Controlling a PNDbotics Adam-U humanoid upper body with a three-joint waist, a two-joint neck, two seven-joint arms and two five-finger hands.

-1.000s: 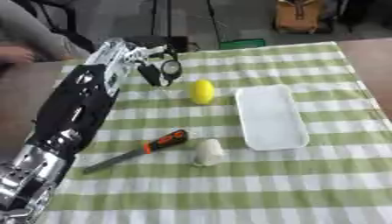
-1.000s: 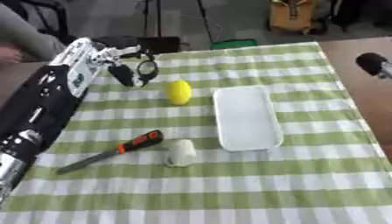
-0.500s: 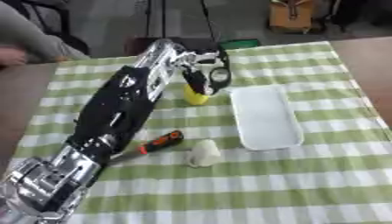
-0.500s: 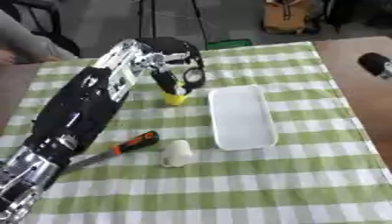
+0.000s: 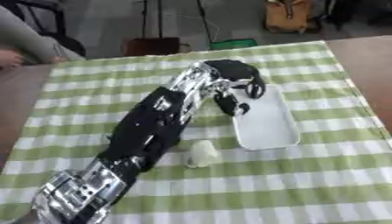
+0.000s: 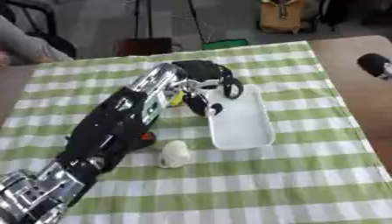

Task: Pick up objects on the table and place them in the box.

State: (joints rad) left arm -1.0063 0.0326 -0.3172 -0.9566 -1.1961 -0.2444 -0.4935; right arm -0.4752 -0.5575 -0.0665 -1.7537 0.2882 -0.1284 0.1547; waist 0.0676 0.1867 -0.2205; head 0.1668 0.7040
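Black ring-shaped object [image 5: 255, 90] clutched in the curled left robot hand [image 5: 233, 74], held at centre frame over the upper left end of the white box [image 5: 268, 124] on the worktop, long axis top-to-bottom, bare bed lying just below and lower right.

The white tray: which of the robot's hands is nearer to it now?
Left. The left hand hangs over the far-left edge of the white tray, fingers curled. The right hand shows only at the right edge, well apart from the tray.
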